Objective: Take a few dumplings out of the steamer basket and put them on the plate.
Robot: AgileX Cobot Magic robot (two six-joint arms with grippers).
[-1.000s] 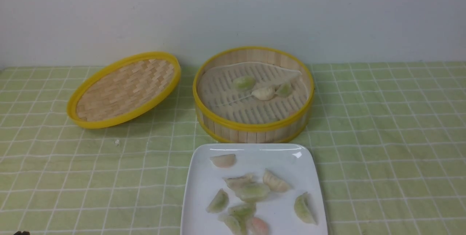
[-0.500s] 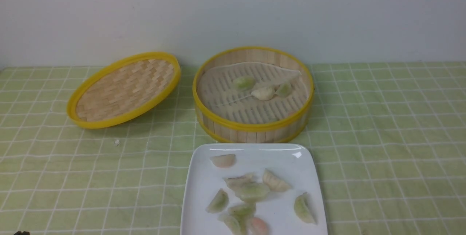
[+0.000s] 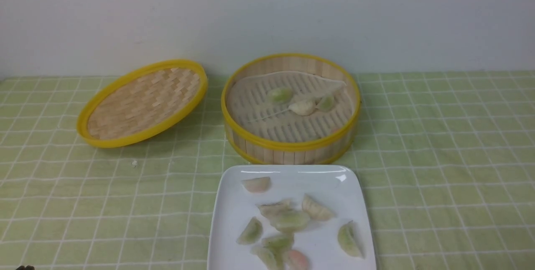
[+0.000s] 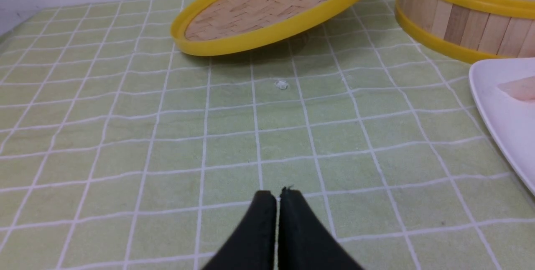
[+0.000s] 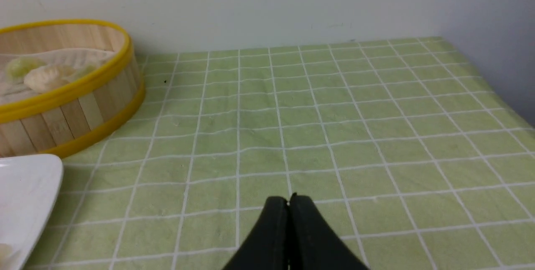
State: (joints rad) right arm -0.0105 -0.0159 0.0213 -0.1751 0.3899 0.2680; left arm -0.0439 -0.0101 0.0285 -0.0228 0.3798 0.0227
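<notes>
The steamer basket (image 3: 292, 146) stands at the table's middle back with three dumplings (image 3: 301, 107) on its slatted floor. The white plate (image 3: 228, 220) lies in front of it with several dumplings (image 3: 290, 221) on it. My left gripper (image 4: 278, 194) is shut and empty over bare cloth, left of the plate (image 4: 493, 107) and the basket (image 4: 451, 23). My right gripper (image 5: 289, 199) is shut and empty over bare cloth, right of the basket (image 5: 75, 111) and the plate (image 5: 25, 190). In the front view only a dark tip of the left arm shows at the bottom left corner.
The shallow woven yellow-rimmed lid (image 3: 142, 103) leans tilted left of the basket; it also shows in the left wrist view (image 4: 271, 15). A small white crumb (image 3: 134, 163) lies on the green checked cloth. A white wall stands behind the table.
</notes>
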